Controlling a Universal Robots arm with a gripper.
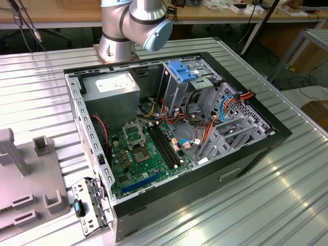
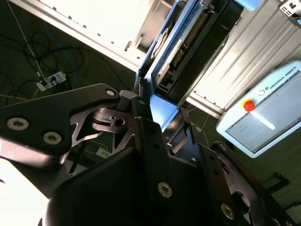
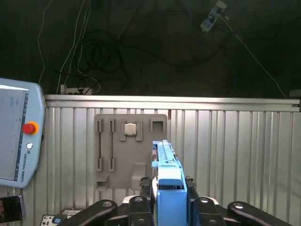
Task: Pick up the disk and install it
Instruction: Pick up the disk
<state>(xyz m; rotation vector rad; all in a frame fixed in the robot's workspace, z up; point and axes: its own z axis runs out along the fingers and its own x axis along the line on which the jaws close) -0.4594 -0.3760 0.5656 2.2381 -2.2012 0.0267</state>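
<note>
**Exterior view.**
- 1 open computer case (image 1: pixel 174 138) at mid-desk (image 1: pixel 287 205), with its motherboard (image 1: pixel 143 154) exposed.
- 1 blue bracket (image 1: pixel 182 70) on top of the upright grey drive cage (image 1: pixel 177 95), at the case's far end.
- 1 grey fixture tray (image 1: pixel 25 189) at the desk edge on the exterior view's left.
- 1 arm (image 1: pixel 133 25), with its base at the desk's far edge.

**First wrist view.**
- The tool (image 3: pixel 169 207) is pinching the disk (image 3: pixel 168 174) between 2 black fingers (image 3: pixel 146 190).
- The disk is seen edge-on over the ribbed desk, with its blue rail facing the camera.
- Its long axis runs straight out from the tool, pointing toward the fixture tray and the desk edge beyond it.
- 1 teach pendant (image 3: pixel 14 136) with a red button sits beside the desk.

**Second wrist view.**
- The disk's dark face shows a connector row, with the blue rail along 1 long side.
- The tool clamps the disk at 1 end.
- The rest of the disk projects away from the tool, clear of the desk.
</note>
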